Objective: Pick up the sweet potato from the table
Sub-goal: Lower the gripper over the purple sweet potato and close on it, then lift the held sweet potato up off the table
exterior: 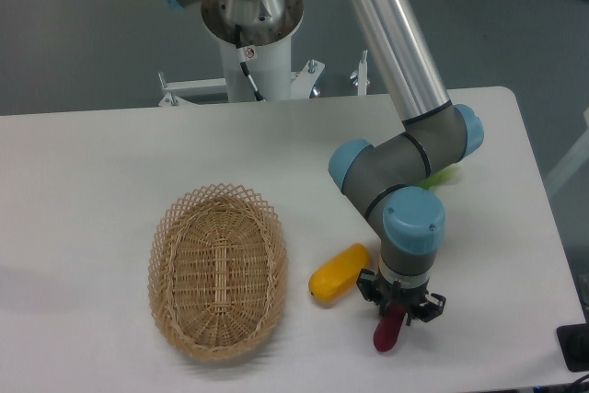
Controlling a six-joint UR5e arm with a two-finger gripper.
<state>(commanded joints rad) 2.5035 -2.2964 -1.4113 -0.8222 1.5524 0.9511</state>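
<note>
A yellow oblong vegetable [339, 272] is seen lying tilted at lower centre of the frame, just beside the end effector [399, 306] on its left, with a narrow strip of white surface between it and the sweet potato [387, 331]. Further left, an oval wicker basket [218, 270] is set close beside the yellow vegetable, apart from the sweet potato. A sliver of something green [446, 173] is visible behind the arm's elbow at right of centre; its kind cannot be told. The arm's grey and blue joints are stacked directly above the end effector, so the area behind it is hidden. The sweet potato is placed on the white desk [101, 172] at lower right of centre, near the lower edge of the frame; bare desk is left to its right up to the desk's right edge, and below it only a narrow band of desk is shown. The sweet potato is seen as a slim magenta-purple piece with a tapered lower end pointing down the frame; its upper end is covered by the end effector. The black fingers are drawn in close on either side of that upper end and appear closed on it.
</note>
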